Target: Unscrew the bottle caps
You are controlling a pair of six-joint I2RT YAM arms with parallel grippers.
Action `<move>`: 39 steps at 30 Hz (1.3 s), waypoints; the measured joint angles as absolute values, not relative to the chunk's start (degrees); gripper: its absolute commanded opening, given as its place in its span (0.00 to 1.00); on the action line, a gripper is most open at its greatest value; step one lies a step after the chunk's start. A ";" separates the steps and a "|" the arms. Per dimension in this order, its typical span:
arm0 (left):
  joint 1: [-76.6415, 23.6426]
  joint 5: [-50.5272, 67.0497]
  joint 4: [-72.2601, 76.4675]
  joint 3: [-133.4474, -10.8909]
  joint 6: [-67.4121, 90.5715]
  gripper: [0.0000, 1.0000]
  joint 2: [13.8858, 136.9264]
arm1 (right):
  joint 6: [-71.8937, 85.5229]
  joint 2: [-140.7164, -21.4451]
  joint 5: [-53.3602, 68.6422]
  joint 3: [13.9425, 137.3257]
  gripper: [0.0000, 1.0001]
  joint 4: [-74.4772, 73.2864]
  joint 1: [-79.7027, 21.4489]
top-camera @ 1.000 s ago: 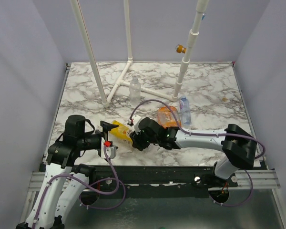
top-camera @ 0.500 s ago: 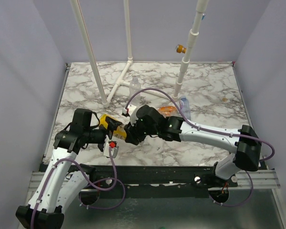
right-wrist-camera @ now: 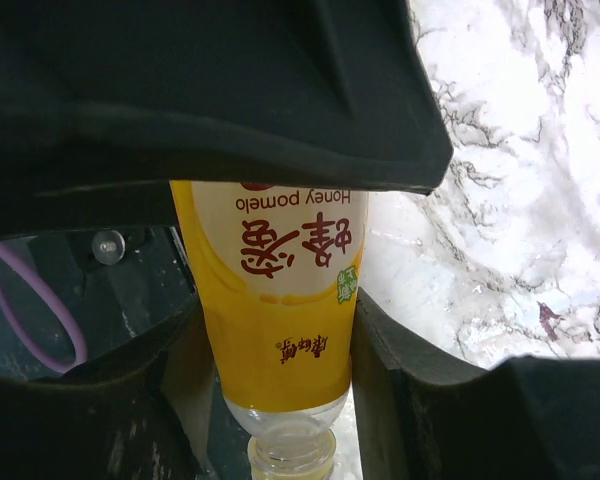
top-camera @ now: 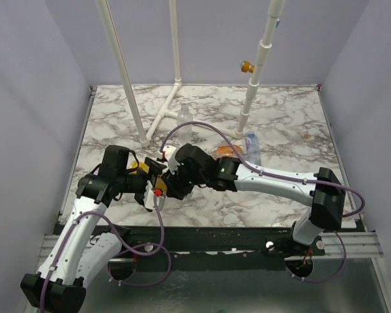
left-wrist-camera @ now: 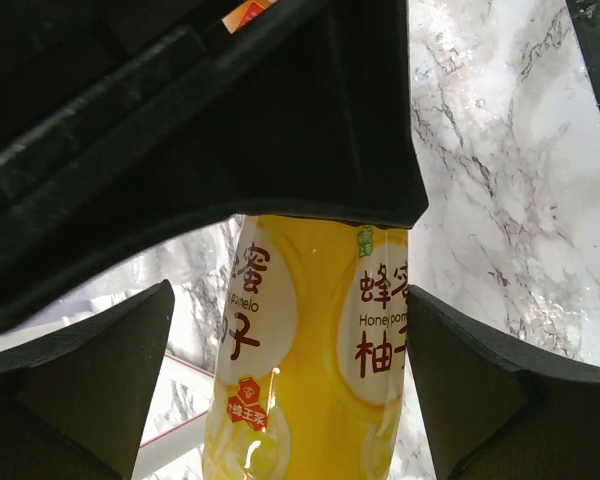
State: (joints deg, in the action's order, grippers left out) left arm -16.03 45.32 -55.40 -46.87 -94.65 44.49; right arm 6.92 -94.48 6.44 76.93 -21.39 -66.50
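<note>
Over the marble desk (top-camera: 280, 117), about 8 o'clock from its middle, the right gripper (right-wrist-camera: 275, 330) is clenched around the yellow bottle (right-wrist-camera: 275, 260), and the left gripper (left-wrist-camera: 290, 300) straddles that same bottle, though I cannot tell whether it squeezes.

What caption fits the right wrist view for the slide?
Right gripper clamped on the yellow Honey pomelo bottle, neck nearest the camera, marble table behind.

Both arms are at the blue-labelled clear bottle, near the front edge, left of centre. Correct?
Not quite. The bottle between both sets of jaws is the yellow bottle, which both wrist views show. In the top view the blue-labelled bottle sits apart, farther back and to the right. The location, near the front edge and left of centre, is right.
</note>
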 measured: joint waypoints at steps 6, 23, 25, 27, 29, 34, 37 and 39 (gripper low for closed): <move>-17.61 43.27 -55.35 -47.75 -92.51 0.81 46.48 | 5.85 -95.04 4.05 77.43 0.36 -22.41 -67.29; -18.65 38.65 -55.88 -48.10 -91.48 0.52 47.48 | 4.43 -95.02 1.43 77.76 0.51 -23.22 -67.96; -18.79 38.63 -55.83 -48.10 -91.42 0.52 47.48 | 4.45 -95.02 1.39 77.76 0.65 -23.20 -67.96; -18.85 38.54 -55.61 -48.10 -91.05 0.52 47.46 | 4.62 -95.02 1.32 77.76 0.82 -23.05 -67.96; -18.87 38.20 -55.35 -48.10 -90.56 0.51 47.48 | 4.69 -94.98 1.30 77.73 0.93 -22.65 -68.05; -18.87 38.13 -53.54 -48.23 -85.01 0.34 47.46 | 4.89 -93.76 -2.42 77.80 1.00 -21.98 -68.29; -18.87 38.81 -50.50 -48.71 -77.28 0.31 47.46 | 5.45 -92.66 -5.58 79.07 1.00 -21.93 -67.64; -18.87 39.86 -47.92 -49.21 -71.42 0.30 47.40 | 6.37 -91.66 -7.09 80.29 1.00 -21.74 -66.39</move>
State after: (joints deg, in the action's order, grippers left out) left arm -18.87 39.86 -47.92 -49.21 -71.42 47.40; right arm 6.37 -91.66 -7.09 80.29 -21.74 -66.39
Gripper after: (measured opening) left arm 0.659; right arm 0.997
